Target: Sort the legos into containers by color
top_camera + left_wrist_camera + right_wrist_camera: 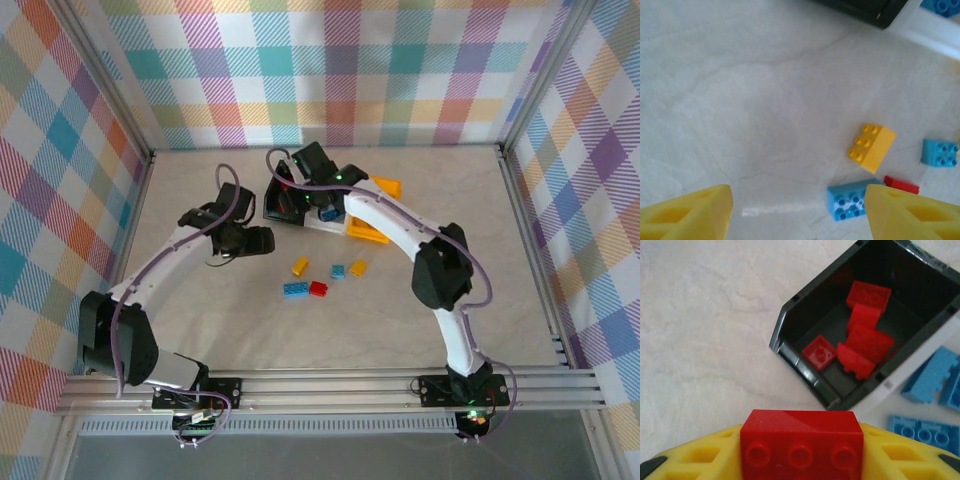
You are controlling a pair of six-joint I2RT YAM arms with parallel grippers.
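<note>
Right hand [800, 452] clamps a red studded plastic brick [800, 429] near a black plastic bin [790, 322], perhaps five red bricks [867, 342] inside; left hand [797, 207] gapes.

Bright even light, soft shadows, wrist views blurry

We see a left arm [160, 265] and a right arm [385, 215], each built of curved white links between black joint housings, with a looping purple cable [232, 195] trailing along it. Their bases [195, 385] are black, and a small green light [472, 413] glows at the right one. The fingers [690, 215] are yellow plastic moulded with hollow cells.
</note>
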